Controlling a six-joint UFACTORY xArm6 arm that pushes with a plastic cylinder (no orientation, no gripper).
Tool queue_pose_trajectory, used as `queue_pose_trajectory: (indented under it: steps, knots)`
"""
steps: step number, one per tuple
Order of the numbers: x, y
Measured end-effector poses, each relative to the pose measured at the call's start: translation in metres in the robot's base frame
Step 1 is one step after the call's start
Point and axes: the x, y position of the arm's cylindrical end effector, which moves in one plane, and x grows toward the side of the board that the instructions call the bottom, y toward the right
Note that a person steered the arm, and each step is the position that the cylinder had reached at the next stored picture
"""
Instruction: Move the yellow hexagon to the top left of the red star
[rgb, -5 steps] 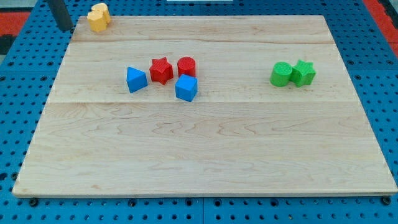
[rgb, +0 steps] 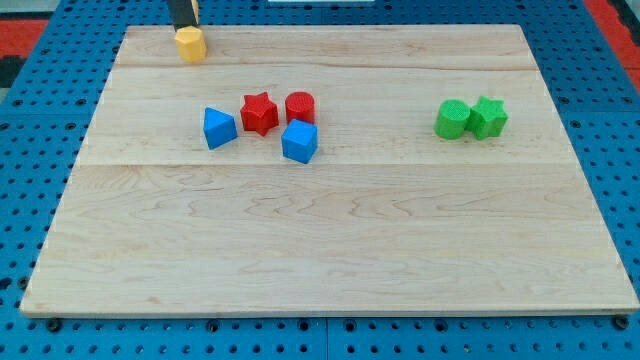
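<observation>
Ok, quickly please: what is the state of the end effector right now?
No jaws to open or close: my tip is a plain rod end, holding nothing, at the top edge of the yellow hexagon.

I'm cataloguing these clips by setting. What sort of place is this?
Likely a robotics lab bench: a wooden board lies on blue perforated panels, holding small moulded blocks like the red star and yellow hexagon, with my tip right above the hexagon.

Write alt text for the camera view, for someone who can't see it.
My tip touches the top edge of the yellow hexagon near the wooden board's top-left corner. Lower right of it sit a blue triangle, red star, red cylinder and blue cube; two green blocks sit at the view's right.
</observation>
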Motion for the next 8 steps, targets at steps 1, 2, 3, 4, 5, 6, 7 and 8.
queue_pose_trajectory:
  steps: [1,2,3,4,5,6,7,8]
  knots:
    - [0.016,-0.015]
    - [0.043,0.024]
    - [0.057,0.063]
    - [0.063,0.062]
    - [0.073,0.087]
    - [0.076,0.079]
    - [0.088,0.079]
    - [0.103,0.024]
